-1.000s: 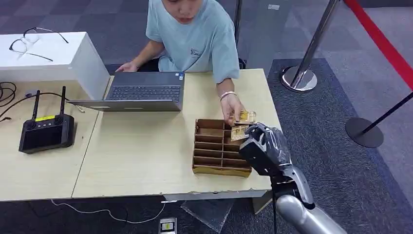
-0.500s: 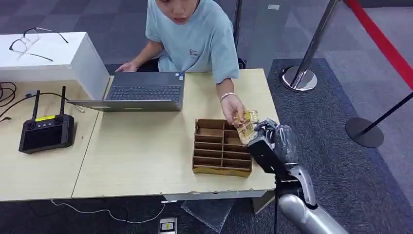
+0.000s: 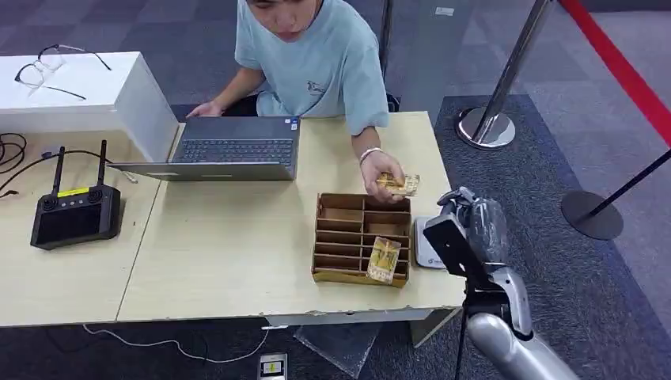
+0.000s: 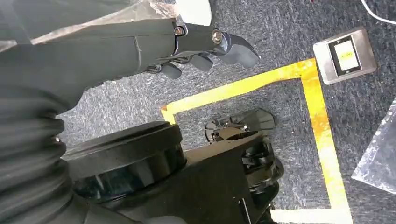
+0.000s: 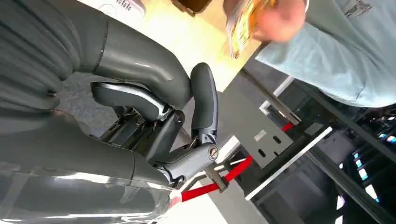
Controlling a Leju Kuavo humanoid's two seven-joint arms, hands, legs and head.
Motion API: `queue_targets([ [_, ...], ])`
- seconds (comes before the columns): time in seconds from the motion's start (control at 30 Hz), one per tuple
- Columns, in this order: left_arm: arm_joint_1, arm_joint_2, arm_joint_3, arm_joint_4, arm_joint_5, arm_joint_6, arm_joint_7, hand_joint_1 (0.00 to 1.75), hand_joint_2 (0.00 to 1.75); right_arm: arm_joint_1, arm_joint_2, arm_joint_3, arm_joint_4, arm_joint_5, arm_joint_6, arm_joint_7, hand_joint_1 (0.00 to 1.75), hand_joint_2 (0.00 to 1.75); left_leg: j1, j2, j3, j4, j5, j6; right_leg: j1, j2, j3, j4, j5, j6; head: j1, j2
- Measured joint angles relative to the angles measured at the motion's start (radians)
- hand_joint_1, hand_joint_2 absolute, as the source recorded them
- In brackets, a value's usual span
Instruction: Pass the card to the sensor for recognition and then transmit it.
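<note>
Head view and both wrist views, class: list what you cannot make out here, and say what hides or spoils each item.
- White sensor pad, head view: the right hand covers part of it.
- Card in the cardboard organizer, head view: print too small to read.
- Card in the person's hand, right wrist view: blurred and cut off by the edge.
- Left hand, left wrist view: fingers open, apparently empty, partly hidden by its cover.
</note>
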Motion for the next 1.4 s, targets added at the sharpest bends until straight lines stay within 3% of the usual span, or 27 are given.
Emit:
queue_targets([
  [0.63,0.000,-0.001,0.000,0.000,-0.003,0.003,0.000,0.00,1.75,0.026,0.013,-0.008,0.003,-0.008,0.018,-0.020,0.00,1.75,0.000,0.000,0.000,0.000,0.000,0.000,0.000,0.000,0.000,0.000,0.000,0.000,0.000,0.000],
  [1.4,-0.001,-0.002,-0.001,0.000,-0.020,-0.002,0.005,0.00,1.75,-0.050,0.064,0.056,0.051,0.001,0.051,-0.038,0.00,1.75,0.000,0.000,0.000,0.000,0.000,0.000,0.000,0.000,0.000,0.000,0.000,0.000,0.000,0.000],
])
